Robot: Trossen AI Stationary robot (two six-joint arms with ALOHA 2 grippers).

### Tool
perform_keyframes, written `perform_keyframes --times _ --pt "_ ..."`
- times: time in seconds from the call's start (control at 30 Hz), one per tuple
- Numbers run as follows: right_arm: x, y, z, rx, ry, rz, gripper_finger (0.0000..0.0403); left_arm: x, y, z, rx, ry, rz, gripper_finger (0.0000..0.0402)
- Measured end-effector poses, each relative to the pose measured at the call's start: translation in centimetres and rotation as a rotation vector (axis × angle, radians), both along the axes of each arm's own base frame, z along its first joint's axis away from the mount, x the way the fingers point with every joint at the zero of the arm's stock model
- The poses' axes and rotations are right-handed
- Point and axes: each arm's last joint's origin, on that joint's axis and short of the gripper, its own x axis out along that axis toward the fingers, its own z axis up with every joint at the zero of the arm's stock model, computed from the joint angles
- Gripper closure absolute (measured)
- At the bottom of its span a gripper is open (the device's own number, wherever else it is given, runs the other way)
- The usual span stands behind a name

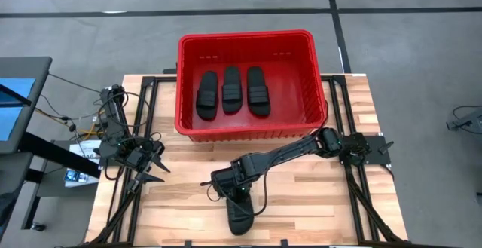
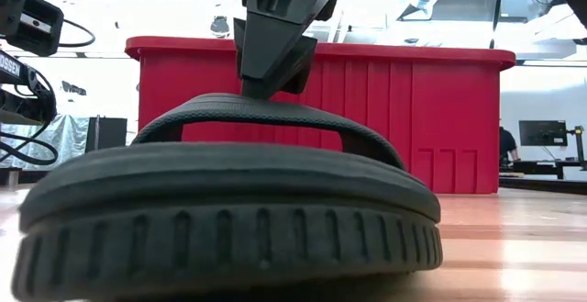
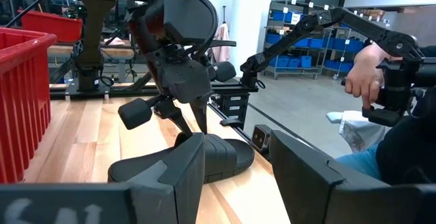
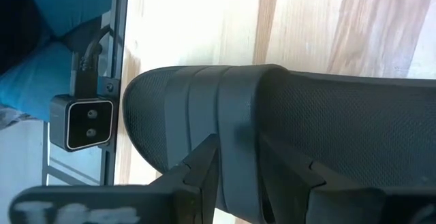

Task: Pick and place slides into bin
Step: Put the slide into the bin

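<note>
Matt rubbery slide (image 2: 229,201), glossy plastic bin (image 1: 252,127)

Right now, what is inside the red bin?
Three black slides lie side by side on the bin floor. The fourth slide is on the table under the right gripper. The low view's bin wall hides the inside.

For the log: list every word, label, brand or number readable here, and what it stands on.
"OSSEN", a cut-off brand mark, on the arm at the low view's left edge.
White lettering on the left gripper body in the left wrist view: blurred, unreadable.
White lettering on the right gripper body in the right wrist view: blurred, unreadable.
Slide, bin: no text visible.
</note>
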Motion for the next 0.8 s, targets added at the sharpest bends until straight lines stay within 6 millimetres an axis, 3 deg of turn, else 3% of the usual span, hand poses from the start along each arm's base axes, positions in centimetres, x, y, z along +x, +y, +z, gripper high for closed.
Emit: perform_keyframes --times 0.37,0.5,0.8 --pt "0.0 0.0 -0.1 0.001 -0.003 0.0 0.0305 0.0 0.0 0.0 0.0 0.0 0.0 0.0246" --pt "-0.1 0.0 -1.5 0.002 0.008 -0.01 0.0305 0.0 0.0 0.0 0.0 0.0 0.0 0.0246" --pt "-0.2 -0.1 -2.2 0.005 0.016 -0.018 0.0309 0.0 0.0 0.0 0.0 0.0 0.0 0.0246"
